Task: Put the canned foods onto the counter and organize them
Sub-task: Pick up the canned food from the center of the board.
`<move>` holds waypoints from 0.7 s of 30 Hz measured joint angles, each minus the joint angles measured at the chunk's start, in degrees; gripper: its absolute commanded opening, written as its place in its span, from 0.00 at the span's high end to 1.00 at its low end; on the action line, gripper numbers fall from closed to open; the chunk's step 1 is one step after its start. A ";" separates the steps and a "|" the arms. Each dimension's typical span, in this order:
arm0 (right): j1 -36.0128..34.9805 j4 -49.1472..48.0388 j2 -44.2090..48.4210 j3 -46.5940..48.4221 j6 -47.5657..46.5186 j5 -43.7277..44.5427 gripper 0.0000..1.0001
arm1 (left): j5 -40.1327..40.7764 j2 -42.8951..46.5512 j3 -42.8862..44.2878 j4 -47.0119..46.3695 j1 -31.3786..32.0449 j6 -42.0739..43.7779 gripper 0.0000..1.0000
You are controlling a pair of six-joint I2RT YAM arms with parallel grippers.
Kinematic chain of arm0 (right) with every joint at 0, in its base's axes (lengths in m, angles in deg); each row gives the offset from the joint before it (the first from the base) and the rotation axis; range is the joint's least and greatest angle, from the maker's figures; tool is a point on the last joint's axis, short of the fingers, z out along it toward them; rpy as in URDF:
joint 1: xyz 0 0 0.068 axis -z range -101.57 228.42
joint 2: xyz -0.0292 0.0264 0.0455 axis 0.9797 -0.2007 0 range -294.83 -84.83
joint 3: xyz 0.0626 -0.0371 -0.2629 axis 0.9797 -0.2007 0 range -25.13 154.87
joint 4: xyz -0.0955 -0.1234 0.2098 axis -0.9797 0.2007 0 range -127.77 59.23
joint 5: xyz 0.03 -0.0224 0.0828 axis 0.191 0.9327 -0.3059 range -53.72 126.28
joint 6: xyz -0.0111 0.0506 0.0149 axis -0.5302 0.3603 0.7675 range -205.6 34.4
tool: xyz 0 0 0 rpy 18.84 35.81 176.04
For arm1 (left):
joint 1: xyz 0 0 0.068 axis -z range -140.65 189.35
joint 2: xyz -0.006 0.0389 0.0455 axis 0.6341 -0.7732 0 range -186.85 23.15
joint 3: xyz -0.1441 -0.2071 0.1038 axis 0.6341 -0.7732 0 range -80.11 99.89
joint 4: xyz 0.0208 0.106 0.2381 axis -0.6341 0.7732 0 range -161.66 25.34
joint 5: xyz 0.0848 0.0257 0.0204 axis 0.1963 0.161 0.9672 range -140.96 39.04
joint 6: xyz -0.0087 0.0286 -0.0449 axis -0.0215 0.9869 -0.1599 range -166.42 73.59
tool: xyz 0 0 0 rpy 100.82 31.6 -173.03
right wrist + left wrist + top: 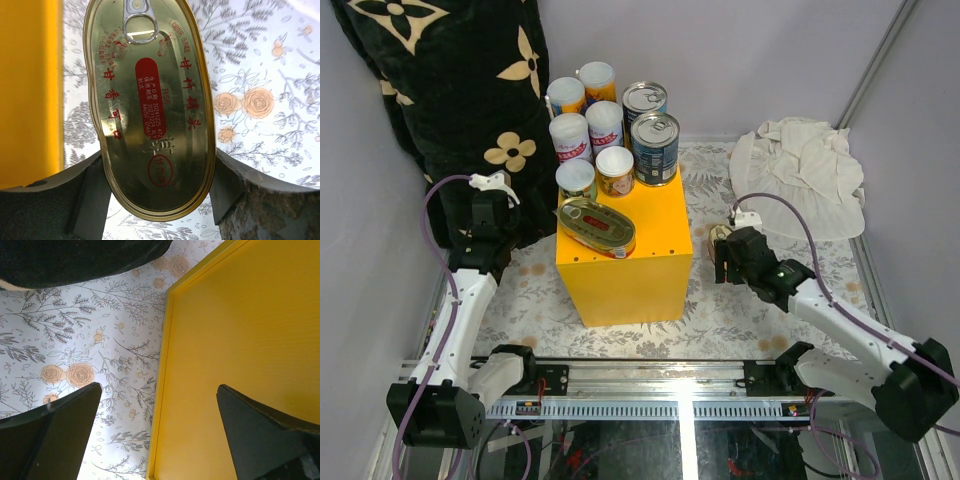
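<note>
While the left gripper (157,387) hangs just left of the yellow box (630,280), jaws spread wide across its left edge, the right gripper (159,165) sits just right of the box, jaws clamped on both long sides of an oval gold tin (150,100). Can't tell if that tin touches the floral surface (720,310). On the box top, near-left, the second oval tin (597,226) lies flat. Behind it, slim white-lidded cans (615,170) and two blue-labelled cans (654,147) stand bunched at the box's far edge; can't tell if the rear row is on the box. Far-left of the box: black pillow (450,90). Far-right: white cloth (800,175).
</note>
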 measured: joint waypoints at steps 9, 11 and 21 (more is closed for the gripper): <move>0.00 9.57 8.22 9.99 -2.08 -0.11 1.00 | 0.00 0.02 -0.02 0.00 0.00 0.00 0.00; 0.00 11.39 9.01 12.61 -2.47 -0.17 1.00 | 0.00 0.13 0.00 0.02 0.00 0.00 0.00; 0.00 21.14 13.29 26.12 -4.15 -1.73 1.00 | 0.00 0.44 0.00 0.02 0.00 0.00 0.00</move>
